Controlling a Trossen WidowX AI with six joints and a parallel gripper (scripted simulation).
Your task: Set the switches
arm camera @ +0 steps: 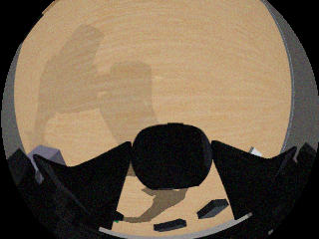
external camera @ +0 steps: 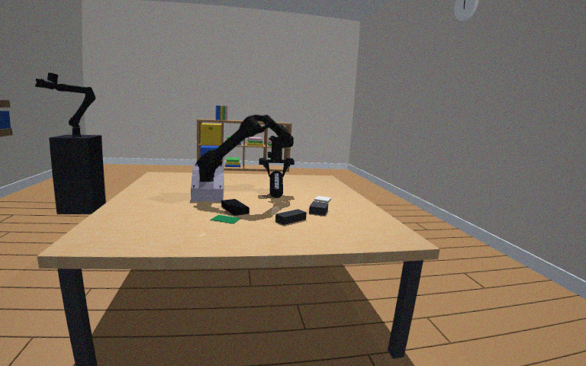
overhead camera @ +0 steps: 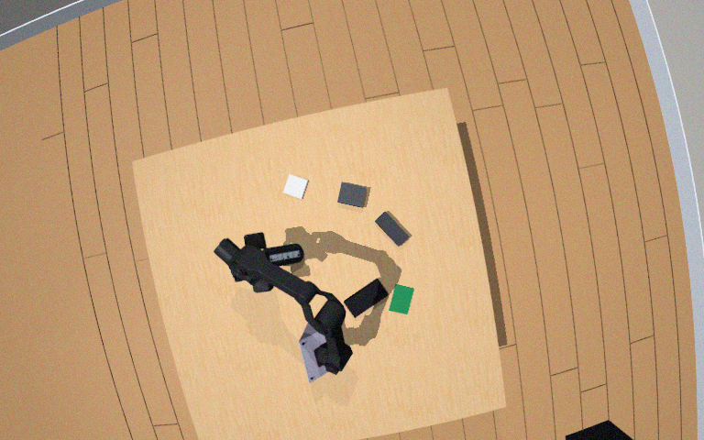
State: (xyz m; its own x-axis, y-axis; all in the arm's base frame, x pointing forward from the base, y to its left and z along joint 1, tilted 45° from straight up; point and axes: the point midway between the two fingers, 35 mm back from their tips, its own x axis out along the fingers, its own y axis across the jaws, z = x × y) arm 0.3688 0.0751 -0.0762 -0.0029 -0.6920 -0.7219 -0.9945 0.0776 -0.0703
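Observation:
My gripper (external camera: pixel 276 173) (arm camera: pixel 172 146) is shut on the dark controller unit (overhead camera: pixel 298 254) (external camera: pixel 276 187) (arm camera: pixel 171 161). One fingertip is on each side of it. The unit stands on end, tipped off its base, low over the bench (overhead camera: pixel 207 186) (external camera: pixel 151 241); I cannot tell if its lower end touches. A face with a pale marked strip is turned toward the exterior camera and also shows in the top view. The marks are too small to read, and I cannot tell if they are the label or the switches. The wrist view shows only a black, featureless side.
A black box (overhead camera: pixel 366 297) (external camera: pixel 235 207) lies beside the arm's base, with a green plate (overhead camera: pixel 401 299) (external camera: pixel 225 219) near it. Two dark grey blocks (overhead camera: pixel 353 194) (external camera: pixel 291 216) and a white square piece (overhead camera: pixel 295 186) (external camera: pixel 323 198) lie farther along the bench.

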